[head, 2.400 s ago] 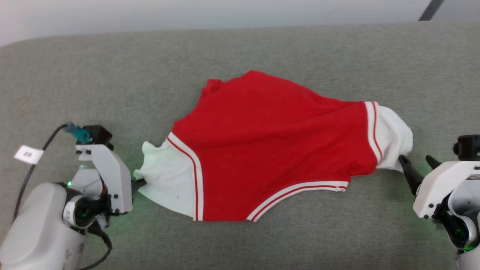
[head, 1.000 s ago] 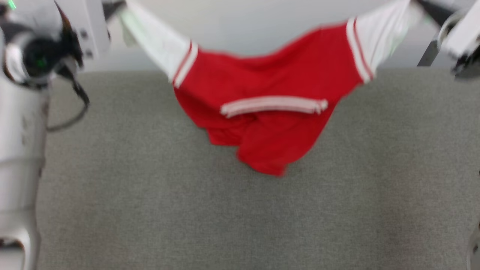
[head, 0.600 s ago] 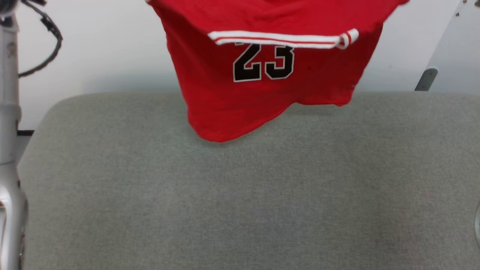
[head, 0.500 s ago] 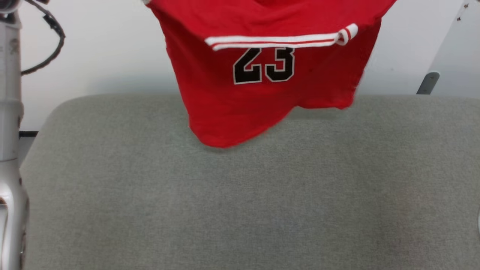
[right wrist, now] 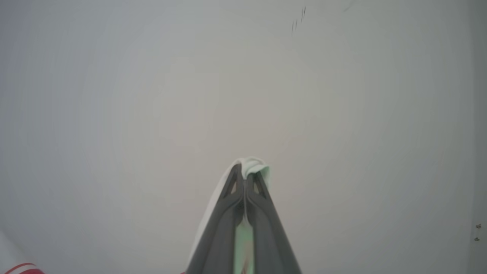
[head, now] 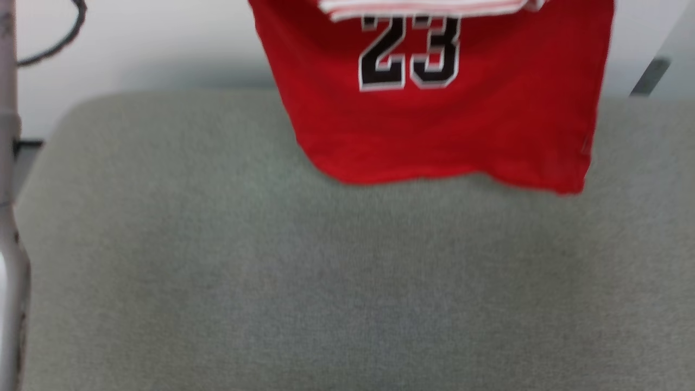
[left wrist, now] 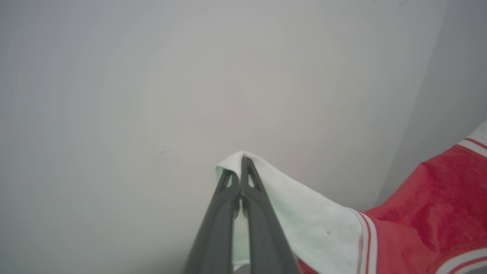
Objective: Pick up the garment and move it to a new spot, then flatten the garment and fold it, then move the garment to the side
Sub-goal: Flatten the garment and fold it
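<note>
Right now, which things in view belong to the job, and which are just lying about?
Job: large bright red soft-fabric shirt with white sleeves, hanging; left claw, shut on one white sleeve; right claw, shut on the other.
Lying about: grey fabric-covered surface; pale plain wall.

Head view looks down on the grey surface (head: 347, 271), wrist views toward the wall (left wrist: 152, 76); garment (head: 445, 125) shared.

Head view: left arm (head: 7, 228) is a pale grey tube, black cable (head: 68, 37) looping off it. left tool (left wrist: 241, 167) and right tool (right wrist: 244, 173): long dark grey tapered fingers, triangular cut-outs near tips.
</note>
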You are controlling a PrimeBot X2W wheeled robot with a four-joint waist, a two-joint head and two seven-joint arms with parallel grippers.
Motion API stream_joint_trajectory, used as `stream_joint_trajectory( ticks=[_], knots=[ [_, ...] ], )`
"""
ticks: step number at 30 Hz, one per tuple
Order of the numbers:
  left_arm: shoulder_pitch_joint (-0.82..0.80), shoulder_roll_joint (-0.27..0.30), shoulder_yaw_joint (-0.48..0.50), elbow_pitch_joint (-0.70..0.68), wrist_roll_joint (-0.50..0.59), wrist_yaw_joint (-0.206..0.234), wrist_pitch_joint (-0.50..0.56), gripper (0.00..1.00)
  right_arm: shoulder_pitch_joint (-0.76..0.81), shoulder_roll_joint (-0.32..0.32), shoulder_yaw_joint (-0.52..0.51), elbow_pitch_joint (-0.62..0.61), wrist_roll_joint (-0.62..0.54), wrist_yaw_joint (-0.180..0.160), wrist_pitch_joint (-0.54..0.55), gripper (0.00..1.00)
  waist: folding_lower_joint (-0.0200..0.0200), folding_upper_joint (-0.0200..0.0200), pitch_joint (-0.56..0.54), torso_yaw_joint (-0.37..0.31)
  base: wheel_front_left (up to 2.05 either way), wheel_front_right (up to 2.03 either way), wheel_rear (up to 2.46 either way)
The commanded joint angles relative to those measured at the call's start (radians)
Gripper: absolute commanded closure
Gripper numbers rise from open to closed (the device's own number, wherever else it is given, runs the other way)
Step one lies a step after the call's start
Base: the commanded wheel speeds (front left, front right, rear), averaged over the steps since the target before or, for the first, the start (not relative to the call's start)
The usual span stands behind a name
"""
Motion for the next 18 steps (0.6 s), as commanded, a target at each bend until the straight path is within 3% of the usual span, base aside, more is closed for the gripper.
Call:
stream_joint_trajectory(
  ticks=[1,10,13,18],
  knots=[
    [-0.017,-0.004,0.0,-0.001,0.009,-0.005,-0.012,1.0,-0.016,-0.006,0.011,-0.002,-0.023,0.001,-0.023,1.0,0.0,0.0,0.16,-0.011,0.0,0.0,0.0],
    [-0.283,-0.072,0.011,0.053,0.098,0.008,-0.366,1.0,-0.219,-0.085,0.14,0.043,-0.222,0.001,-0.502,1.0,0.0,0.0,0.458,0.007,0.0,0.0,0.0],
    [-0.355,-0.095,0.025,0.058,0.088,0.002,-0.488,1.0,-0.277,-0.117,0.167,0.048,-0.275,0.001,-0.575,1.0,0.0,0.0,0.557,0.024,0.0,0.0,0.0],
    [-0.391,-0.103,0.02,0.065,0.025,-0.009,-0.683,1.0,-0.305,-0.164,0.191,0.014,-0.336,0.001,-0.605,1.0,0.0,0.0,0.684,0.048,0.0,0.0,0.0]
  ],
)
